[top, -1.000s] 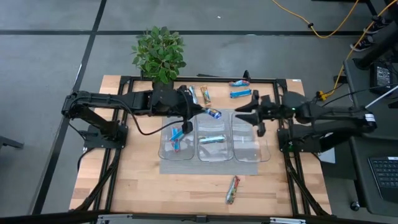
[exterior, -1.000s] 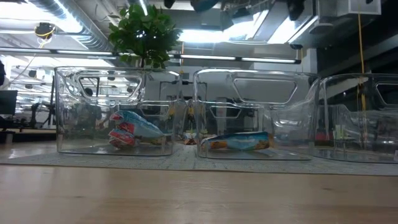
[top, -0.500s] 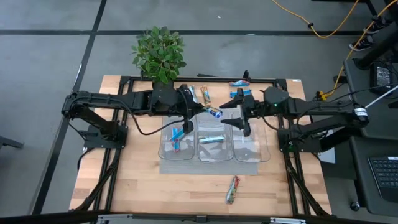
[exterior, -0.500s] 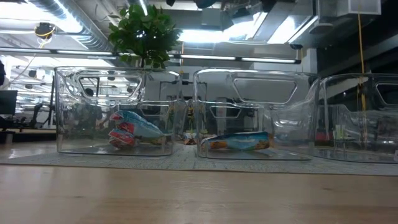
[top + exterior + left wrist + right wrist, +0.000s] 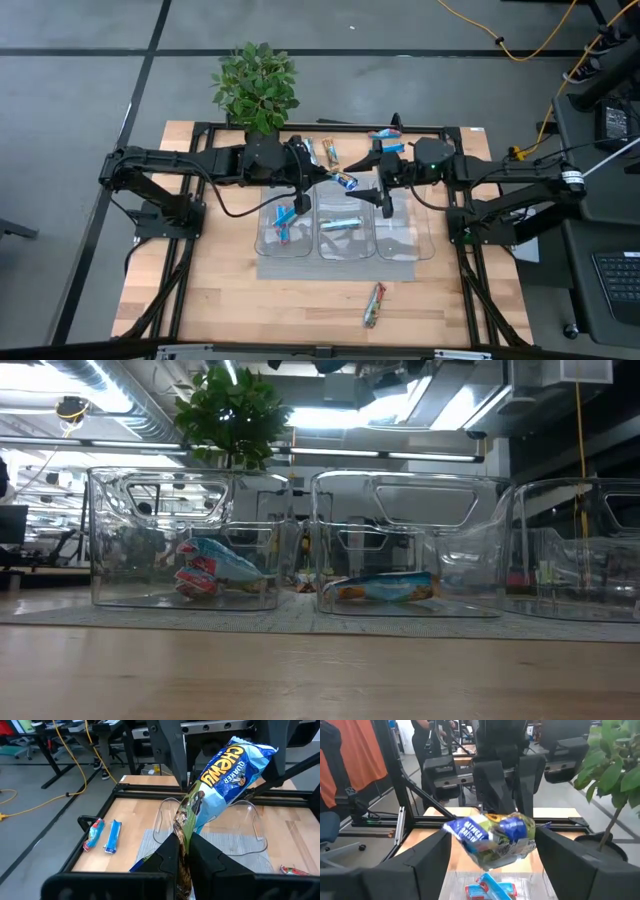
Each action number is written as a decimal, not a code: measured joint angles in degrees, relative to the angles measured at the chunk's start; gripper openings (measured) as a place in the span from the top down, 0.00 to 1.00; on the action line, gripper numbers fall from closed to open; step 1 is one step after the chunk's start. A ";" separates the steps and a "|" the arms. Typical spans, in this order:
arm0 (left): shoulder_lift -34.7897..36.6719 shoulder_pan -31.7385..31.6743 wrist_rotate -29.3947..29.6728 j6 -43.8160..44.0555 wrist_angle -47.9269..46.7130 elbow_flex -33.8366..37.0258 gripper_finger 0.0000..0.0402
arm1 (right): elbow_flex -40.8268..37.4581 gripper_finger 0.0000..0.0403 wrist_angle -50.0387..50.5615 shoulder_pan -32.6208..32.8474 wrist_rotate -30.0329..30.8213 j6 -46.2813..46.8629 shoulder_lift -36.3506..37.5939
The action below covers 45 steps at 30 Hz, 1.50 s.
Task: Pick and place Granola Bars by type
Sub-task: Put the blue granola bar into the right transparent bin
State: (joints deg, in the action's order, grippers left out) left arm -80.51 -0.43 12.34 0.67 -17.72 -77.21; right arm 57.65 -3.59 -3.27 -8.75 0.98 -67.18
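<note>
Wooden table [image 5: 220, 300] under a black frame, a potted plant [image 5: 257, 85] at its far edge and three clear bins on a grey mat at its middle. Raised above the bins, between the two arms, is a blue Quaker Chewy oatmeal-raisin bar [image 5: 344, 182], pinched at one end by the left gripper [image 5: 181, 851], whose fingers are clamped tight on the wrapper. Facing it, the right gripper [image 5: 378, 180] has its fingers spread wide, one on each side of the bar's free end, not yet touching it as far as the right wrist view shows. Over the last second the right arm has swung in from over the right bin toward the left arm, and its fingers have opened from slightly apart to wide apart; the left arm has held its place. This looks like the start of a handover in mid-air. The left bin [image 5: 183, 540] holds two crossed bars, one blue and one red-and-blue, the middle bin [image 5: 410, 545] a blue-and-orange bar [image 5: 385, 588], and the right bin [image 5: 580, 550] shows no bar. Loose bars lie at the table's far edge [image 5: 386, 142], and one lies on the near side [image 5: 374, 303].
</note>
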 joint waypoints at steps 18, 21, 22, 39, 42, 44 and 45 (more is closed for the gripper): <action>0.00 -0.04 -0.12 0.02 0.09 0.00 0.95 | 0.09 0.75 -0.29 0.00 0.50 -1.62 0.02; 0.00 -0.04 -0.13 0.07 0.11 0.00 0.95 | 0.09 0.80 -0.29 0.00 0.50 -1.56 0.02; 0.00 -0.04 -0.13 0.09 0.13 0.00 0.95 | 0.07 0.81 -0.29 0.00 0.50 -1.57 0.02; 1.52 0.07 -6.81 0.07 -0.48 -4.32 0.66 | 0.04 0.83 5.30 0.02 4.52 -1.88 2.75; 2.54 0.30 -7.81 0.25 -0.81 -4.42 0.62 | 0.04 0.83 10.11 0.02 7.41 -3.73 5.15; 3.57 0.74 -7.54 0.42 -1.48 -4.42 0.61 | 0.04 0.84 13.18 0.02 9.02 -4.27 7.27; 3.91 0.91 -7.28 0.58 -1.89 -4.41 0.60 | 0.04 0.84 14.68 0.02 9.53 -4.22 8.68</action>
State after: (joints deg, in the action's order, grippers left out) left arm -76.60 0.48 5.06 1.24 -19.60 -81.62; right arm 57.69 11.09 -3.25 0.78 -3.23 -58.50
